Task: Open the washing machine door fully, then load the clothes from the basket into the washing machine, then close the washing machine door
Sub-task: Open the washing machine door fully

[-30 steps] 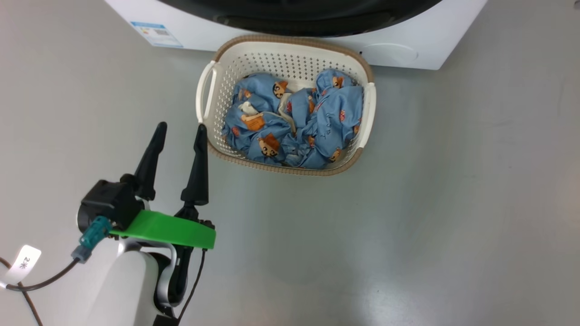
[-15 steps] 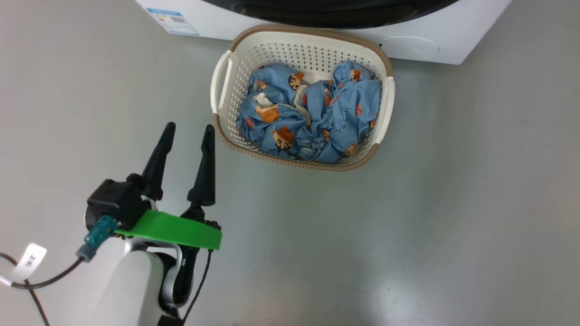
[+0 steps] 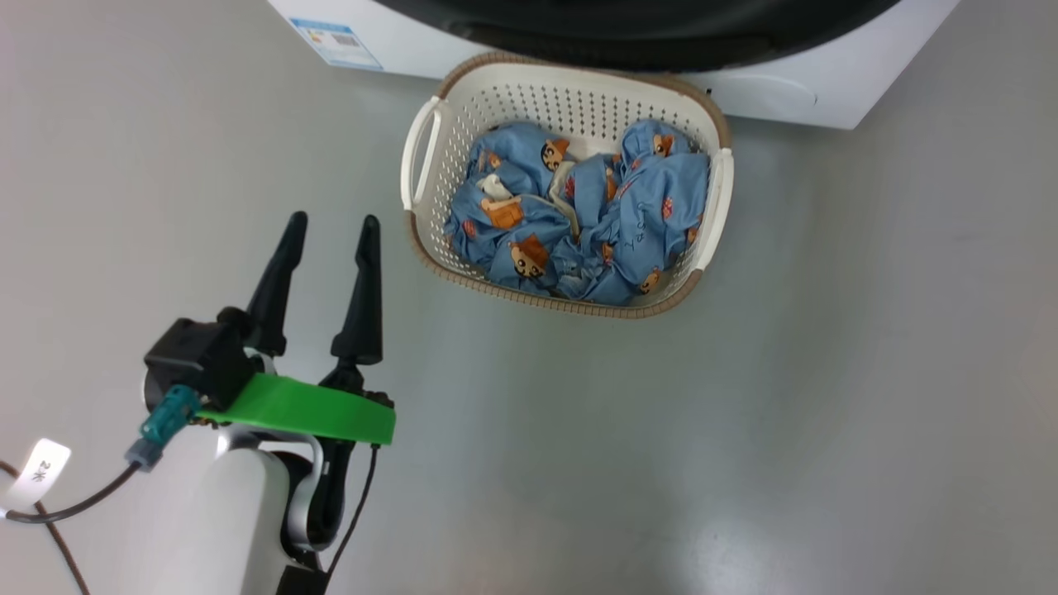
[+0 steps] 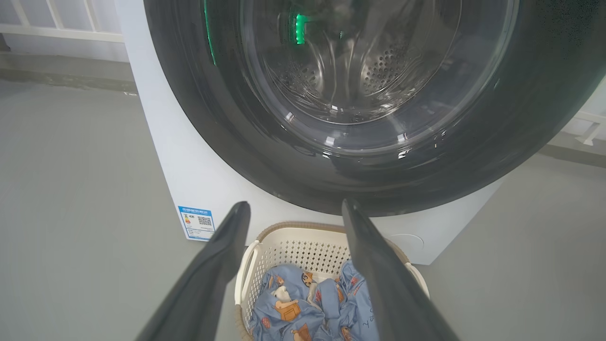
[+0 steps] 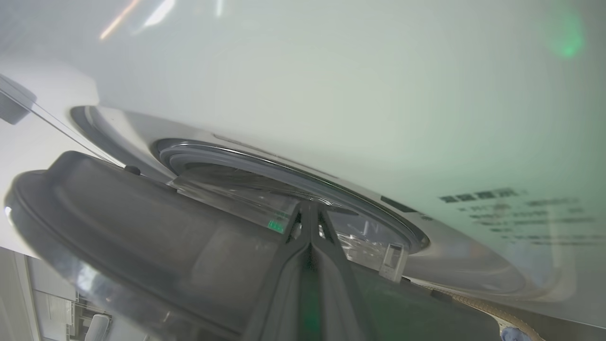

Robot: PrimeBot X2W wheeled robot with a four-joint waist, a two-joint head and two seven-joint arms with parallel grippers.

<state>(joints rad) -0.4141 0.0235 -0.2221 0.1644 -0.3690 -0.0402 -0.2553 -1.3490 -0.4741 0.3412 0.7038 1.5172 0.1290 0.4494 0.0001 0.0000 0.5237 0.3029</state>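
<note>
The cream basket (image 3: 545, 302) stands on the floor against the washing machine (image 3: 785, 83), holding crumpled light-blue clothes (image 3: 579, 215) with orange-brown figures. My left gripper (image 3: 333, 221) hovers open and empty to the left of the basket, fingers pointing toward the machine. Seen from the left wrist, that gripper (image 4: 294, 204) frames the basket (image 4: 303, 241) below the washing machine door (image 4: 199, 118), with its black rim and glass bowl. My right gripper (image 5: 310, 206) is shut, its tips at the gap between the door (image 5: 118, 222), which stands ajar, and the grey rubber ring (image 5: 265, 163).
Grey floor (image 3: 744, 430) spreads around the basket on the left, right and near sides. A blue label sticker (image 3: 335, 43) sits low on the machine's front at the left. A cable with a white tag (image 3: 37, 471) hangs beside my left forearm.
The head camera has shifted, so basket and machine sit further right in the picture. My left gripper stays open left of the basket. The clothes lie as before.
</note>
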